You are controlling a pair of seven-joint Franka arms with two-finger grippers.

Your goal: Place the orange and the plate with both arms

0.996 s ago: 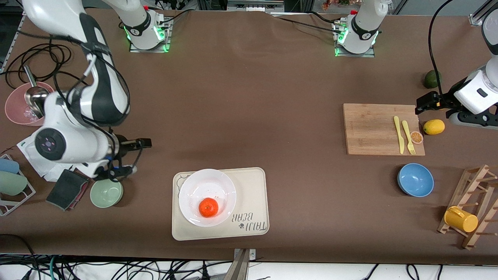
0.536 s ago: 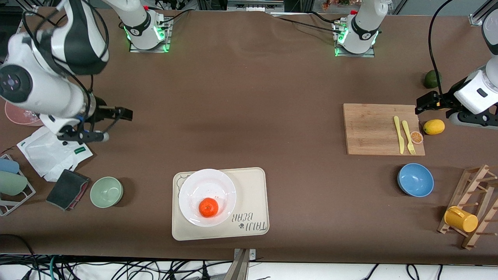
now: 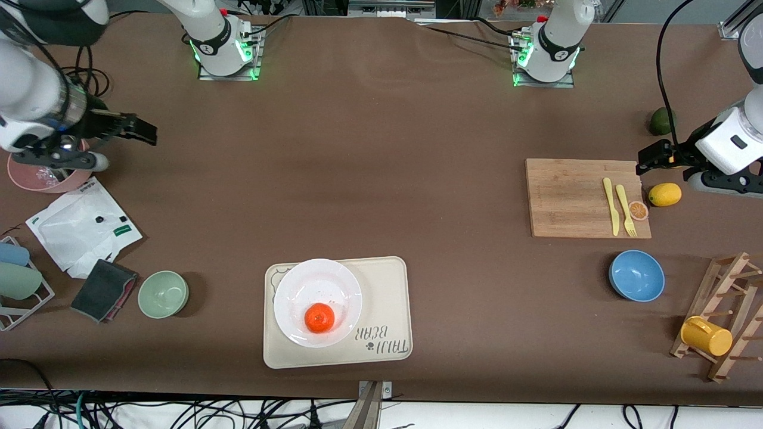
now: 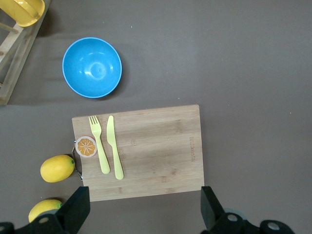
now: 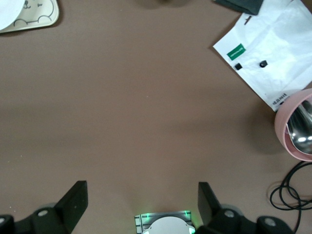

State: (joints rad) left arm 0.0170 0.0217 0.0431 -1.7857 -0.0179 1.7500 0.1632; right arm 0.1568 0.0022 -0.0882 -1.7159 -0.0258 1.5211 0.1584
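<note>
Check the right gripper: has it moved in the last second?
Yes. The right gripper, open and empty, has pulled away from the green bowl toward the pink bowl, farther from the front camera.

A broad brown matte surface [image 3: 381,179] fills the view under even overhead light. Along its edge nearest the front camera, tangled black cables [image 3: 179,414] lie on a pale floor. Metal framing [image 3: 390,7] stands along the robots' edge.
</note>
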